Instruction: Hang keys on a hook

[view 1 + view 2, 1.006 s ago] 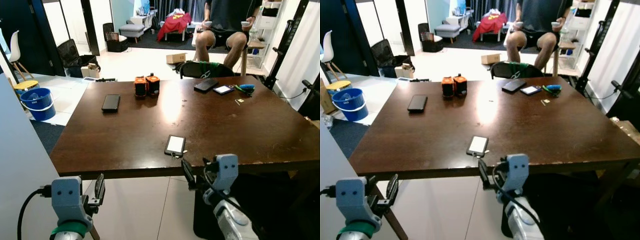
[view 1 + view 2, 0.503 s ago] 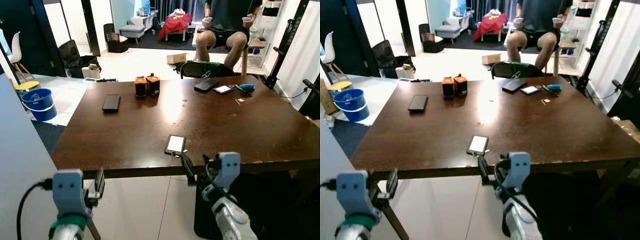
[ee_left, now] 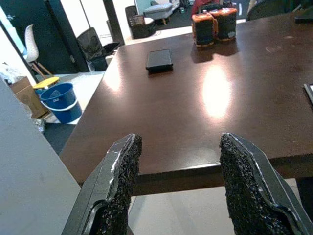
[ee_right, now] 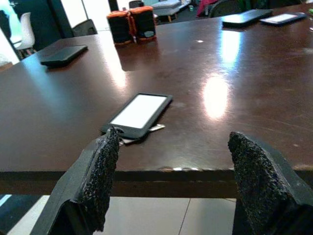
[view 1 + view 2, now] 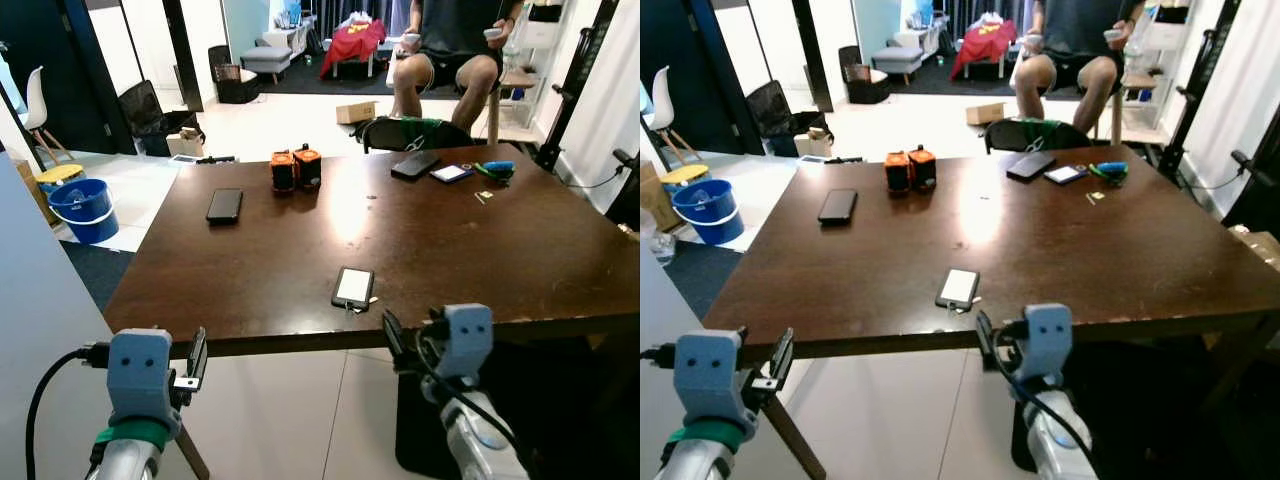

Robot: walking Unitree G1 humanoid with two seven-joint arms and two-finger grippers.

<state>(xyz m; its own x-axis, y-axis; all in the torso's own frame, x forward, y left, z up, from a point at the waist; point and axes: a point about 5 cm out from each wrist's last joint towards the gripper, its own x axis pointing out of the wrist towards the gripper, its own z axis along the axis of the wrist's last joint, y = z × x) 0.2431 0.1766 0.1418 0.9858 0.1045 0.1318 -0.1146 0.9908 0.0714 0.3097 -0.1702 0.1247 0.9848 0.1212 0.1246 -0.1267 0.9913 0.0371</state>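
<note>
table (image 5: 520,260) near edge — open wood right of phone (image 5: 353,287) | far side — phones, orange canisters (image 5: 294,169)

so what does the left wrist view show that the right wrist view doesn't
Left wrist alone: the blue bucket and white chair on the floor beside the table, beyond the left gripper's open fingers. Right wrist alone: the white-screened phone near the table edge, two more phones at the far side, and the right gripper, also open. Both share the dark table, the black phone and the orange-topped containers.
</note>
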